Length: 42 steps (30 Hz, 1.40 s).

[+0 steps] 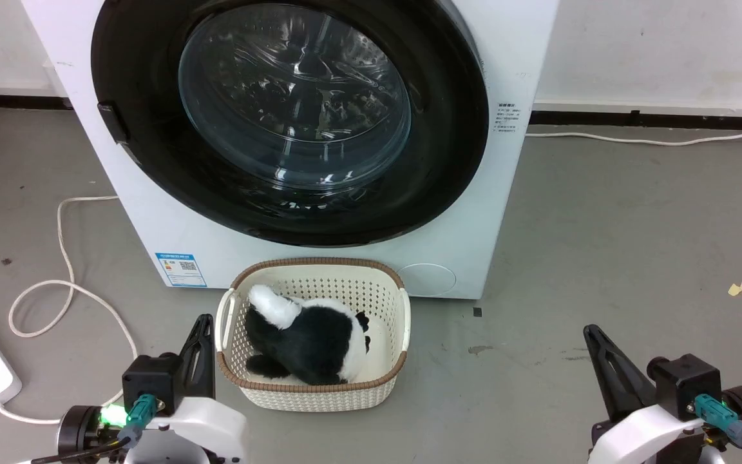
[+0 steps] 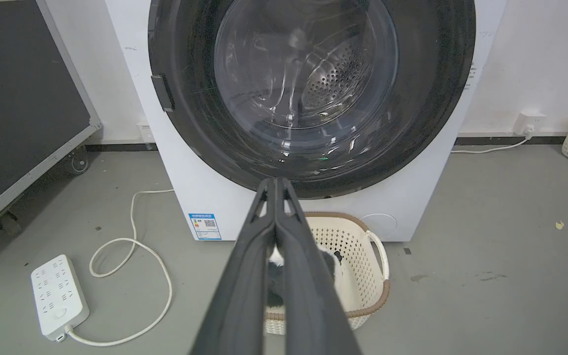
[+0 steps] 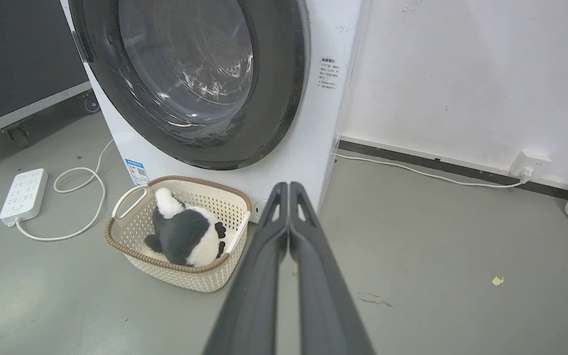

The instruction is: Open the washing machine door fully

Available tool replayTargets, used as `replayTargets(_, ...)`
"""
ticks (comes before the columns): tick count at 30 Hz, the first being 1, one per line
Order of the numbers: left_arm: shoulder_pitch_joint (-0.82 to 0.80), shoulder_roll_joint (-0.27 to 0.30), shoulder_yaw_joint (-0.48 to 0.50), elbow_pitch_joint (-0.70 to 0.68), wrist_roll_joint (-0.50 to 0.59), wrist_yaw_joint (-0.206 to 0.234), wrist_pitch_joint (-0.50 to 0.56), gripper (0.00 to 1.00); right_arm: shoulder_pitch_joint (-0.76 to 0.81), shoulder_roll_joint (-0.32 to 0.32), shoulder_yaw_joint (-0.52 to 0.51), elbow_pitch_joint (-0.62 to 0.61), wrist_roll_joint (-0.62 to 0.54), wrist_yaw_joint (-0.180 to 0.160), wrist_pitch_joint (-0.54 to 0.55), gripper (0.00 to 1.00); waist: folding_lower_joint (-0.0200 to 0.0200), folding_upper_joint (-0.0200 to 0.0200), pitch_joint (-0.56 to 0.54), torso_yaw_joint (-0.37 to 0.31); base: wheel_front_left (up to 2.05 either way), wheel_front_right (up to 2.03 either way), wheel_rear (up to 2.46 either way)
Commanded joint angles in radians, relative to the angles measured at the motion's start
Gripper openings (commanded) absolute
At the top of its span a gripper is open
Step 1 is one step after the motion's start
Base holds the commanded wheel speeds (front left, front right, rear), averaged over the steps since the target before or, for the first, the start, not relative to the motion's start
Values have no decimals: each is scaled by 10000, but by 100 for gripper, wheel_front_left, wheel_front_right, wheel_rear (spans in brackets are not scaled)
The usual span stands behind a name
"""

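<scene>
The washing machine door [image 1: 294, 116] sits shut, flush on the washing machine [image 1: 513, 212], above the basket [image 1: 319, 393]. The left gripper [image 1: 205, 322] and right gripper [image 1: 591, 332] hang low, jaws clenched and empty, apparently ahead of any reach.

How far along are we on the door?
Nothing done: the washing machine door looks closed flat on the washing machine. Nothing in hand: left gripper and right gripper are shut, empty, down near the floor. Left: reach the door's dark tab, pull, swing fully, minding the basket in front.
</scene>
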<state>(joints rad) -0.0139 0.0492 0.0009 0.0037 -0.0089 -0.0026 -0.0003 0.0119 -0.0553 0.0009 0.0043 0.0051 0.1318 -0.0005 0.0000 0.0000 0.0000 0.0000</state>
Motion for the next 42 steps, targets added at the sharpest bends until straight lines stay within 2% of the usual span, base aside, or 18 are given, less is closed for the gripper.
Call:
replayTargets(1, 139, 10, -9, -37, 89, 26, 3, 0, -119, 51, -9, -43, -51, -11, 5, 0, 0, 0, 0, 0, 0, 0, 0)
replayTargets(20, 139, 10, -9, -37, 89, 26, 3, 0, -119, 51, -9, -43, -51, -11, 5, 0, 0, 0, 0, 0, 0, 0, 0)
replayTargets(21, -3, 0, 0, 2, -8, -2, -1, 100, 2, 0, 0, 0, 3, 2, -1, 100, 0, 0, 0, 0, 0, 0, 0)
replayTargets(42, -156, 0, -239, -55, -37, 133, -427, 100, -174, 5, -137, -109, 137, 0, -426, 100, 1, 0, 362, 72, 0, 0, 0)
